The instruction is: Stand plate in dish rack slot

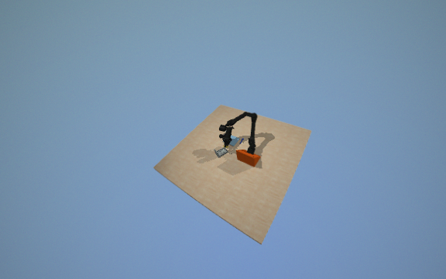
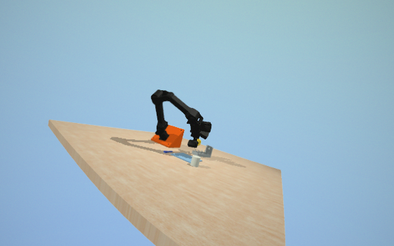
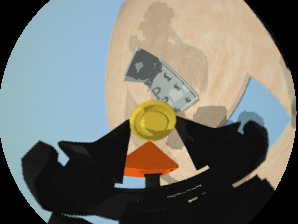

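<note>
The small yellow plate (image 1: 226, 146) (image 2: 199, 142) (image 3: 152, 120) is held between the fingers of my gripper (image 3: 152, 120). In the exterior view it looks close to upright, partly hidden behind a black finger. The grey dish rack (image 1: 221, 153) (image 2: 209, 152) (image 3: 172, 89) stands on the table, with a taller wall at one end. The gripper holds the plate above the table, close to the rack and on the side toward the blue mat. The exact gap to the rack and the slots under the plate cannot be told.
A light blue mat (image 1: 234, 142) (image 2: 182, 157) (image 3: 260, 107) lies beside the rack. A white cylinder (image 2: 195, 161) stands at the mat's edge. A small dark blue object (image 1: 241, 141) (image 2: 167, 152) lies near the mat. The orange arm base (image 1: 248, 158) (image 2: 174, 137) (image 3: 151, 161) is behind.
</note>
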You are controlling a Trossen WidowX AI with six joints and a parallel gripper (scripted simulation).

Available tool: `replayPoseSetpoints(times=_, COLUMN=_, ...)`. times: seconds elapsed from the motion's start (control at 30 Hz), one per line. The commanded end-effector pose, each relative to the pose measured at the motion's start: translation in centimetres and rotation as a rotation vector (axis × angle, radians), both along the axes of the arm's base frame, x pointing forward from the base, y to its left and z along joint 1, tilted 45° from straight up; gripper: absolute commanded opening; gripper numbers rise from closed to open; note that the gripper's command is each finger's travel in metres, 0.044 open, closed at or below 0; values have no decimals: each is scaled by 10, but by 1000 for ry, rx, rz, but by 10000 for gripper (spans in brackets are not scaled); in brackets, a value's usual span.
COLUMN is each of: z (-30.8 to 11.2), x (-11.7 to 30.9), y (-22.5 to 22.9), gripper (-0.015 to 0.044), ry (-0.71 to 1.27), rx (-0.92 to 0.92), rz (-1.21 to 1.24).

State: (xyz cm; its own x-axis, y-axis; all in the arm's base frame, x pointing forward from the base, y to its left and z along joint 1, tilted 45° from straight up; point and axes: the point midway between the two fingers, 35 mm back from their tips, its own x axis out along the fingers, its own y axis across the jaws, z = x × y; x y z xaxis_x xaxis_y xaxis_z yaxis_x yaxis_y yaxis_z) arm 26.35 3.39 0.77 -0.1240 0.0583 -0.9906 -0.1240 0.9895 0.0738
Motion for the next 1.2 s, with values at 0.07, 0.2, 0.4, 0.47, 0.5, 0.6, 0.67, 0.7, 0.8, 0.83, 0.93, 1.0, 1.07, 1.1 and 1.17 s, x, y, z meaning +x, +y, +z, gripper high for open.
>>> replayPoseSetpoints(times=0.07, z=-5, x=0, y=-4, gripper=0, ry=-63, rx=97, rz=100)
replayPoseSetpoints(times=0.2, z=-9, x=1, y=-8, gripper=0, ry=-117, rx=156, rz=172)
replayPoseSetpoints(times=0.4, z=-12, x=2, y=-13, gripper=0, ry=-212, rx=231, rz=283)
replayPoseSetpoints(times=0.47, z=-13, x=2, y=-15, gripper=0, ry=-247, rx=252, rz=321)
replayPoseSetpoints(times=0.5, z=-14, x=2, y=-16, gripper=0, ry=-265, rx=262, rz=341)
replayPoseSetpoints(times=0.6, z=-14, x=2, y=-19, gripper=0, ry=-322, rx=287, rz=399)
replayPoseSetpoints(times=0.67, z=-15, x=2, y=-21, gripper=0, ry=-362, rx=301, rz=438)
replayPoseSetpoints(times=0.7, z=-15, x=2, y=-22, gripper=0, ry=-382, rx=307, rz=458)
replayPoseSetpoints(times=0.8, z=-15, x=2, y=-25, gripper=0, ry=-444, rx=321, rz=517)
replayPoseSetpoints(times=0.83, z=-15, x=2, y=-26, gripper=0, ry=-465, rx=324, rz=537)
replayPoseSetpoints(times=0.93, z=-15, x=1, y=-28, gripper=0, ry=-530, rx=331, rz=598)
replayPoseSetpoints(times=1.0, z=-15, x=1, y=-30, gripper=0, ry=-574, rx=331, rz=639)
replayPoseSetpoints(times=1.07, z=-14, x=0, y=-32, gripper=0, ry=-619, rx=329, rz=681)
replayPoseSetpoints(times=1.1, z=-14, x=0, y=-33, gripper=0, ry=-641, rx=327, rz=701)
replayPoseSetpoints(times=1.17, z=-13, x=0, y=-35, gripper=0, ry=-686, rx=321, rz=743)
